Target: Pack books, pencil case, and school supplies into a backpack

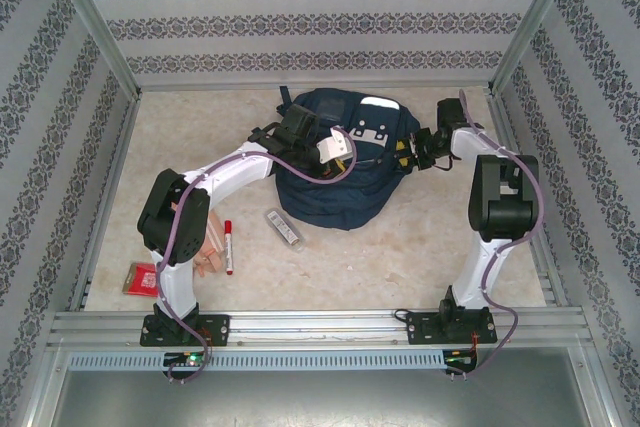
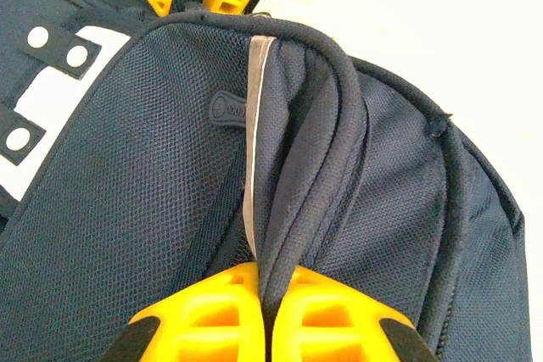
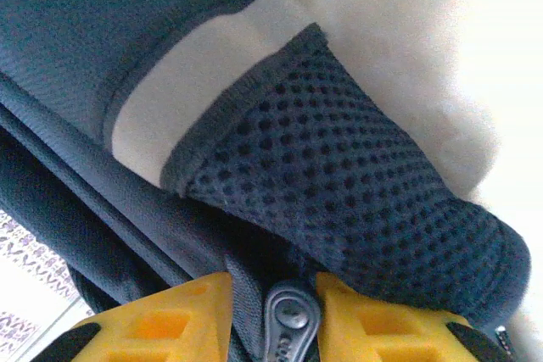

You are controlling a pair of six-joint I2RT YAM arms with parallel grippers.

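Lying toward the far edge of the table (image 1: 420, 257), about midway across, the backpack (image 1: 345, 182) is the thing we both work on. Our left gripper (image 2: 270, 281) is clamped tight on a rolled fabric edge of the bag, with a pale grey trim strip running up from between its yellow fingers (image 2: 212, 311). In the top view that arm reaches over from the bag's left side.

Our right gripper (image 3: 273, 281) stands narrow at the bag's right side. Its fingers (image 3: 170, 320) are closing on a dark zipper pull (image 3: 293, 320) and the fabric beside it, just under a mesh pocket (image 3: 356, 184) and a white reflective stripe (image 3: 204, 74).

Nearer to us, off the bag's left near side, the clear pencil case (image 1: 284, 228) lies at an angle on the bare table. The red-capped marker (image 1: 229, 247) lies just left of it, lengthwise toward the near edge. The pale wood pieces (image 1: 210, 252) sit beside the marker, partly under our left arm. The red packet (image 1: 142, 277) lies close to the near left corner.
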